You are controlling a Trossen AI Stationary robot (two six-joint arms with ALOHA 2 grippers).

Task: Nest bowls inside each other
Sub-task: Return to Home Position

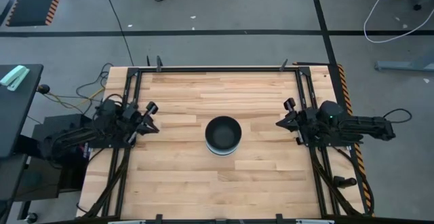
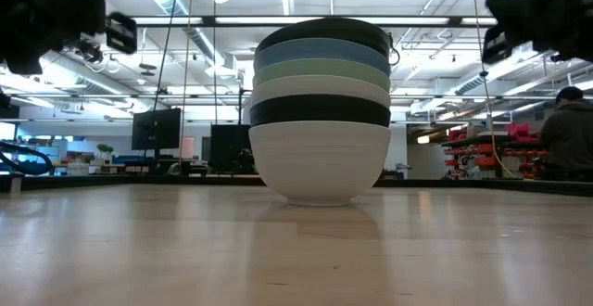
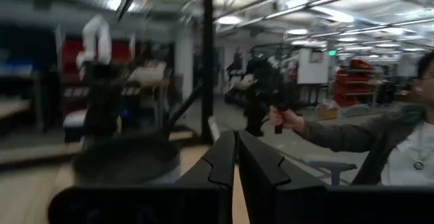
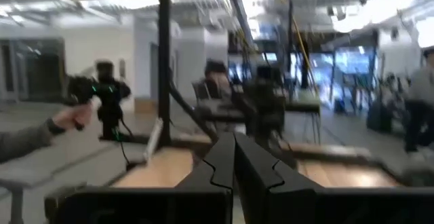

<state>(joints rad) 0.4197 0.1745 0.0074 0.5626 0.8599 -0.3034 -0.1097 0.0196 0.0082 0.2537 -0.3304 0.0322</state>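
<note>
Stack of bowls: six units, nested one inside another, upright. Location: centre of the table, resting directly on the bare wood, well apart from both hands.

Order from the base upward, per the low view:
- bottom white bowl, standing on the table and carrying all the others;
- lower black bowl, seated in it;
- second white bowl;
- mint green bowl;
- blue bowl;
- top black bowl.

Shows only a rim band of each inner bowl above the rim of the one beneath. From above, shows the dark hollow of the top black bowl, with a pale edge of the lower bowls along one side.

Left hand: at the left edge of the table, pointing toward the stack, fingers pressed together, gripping nothing.

Right hand: at the right edge, facing the stack, fingers likewise pressed together on nothing. Both raised above the table top, per the low view.

Surroundings: dark rail frame along the table edges; person in the room beyond the table.
</note>
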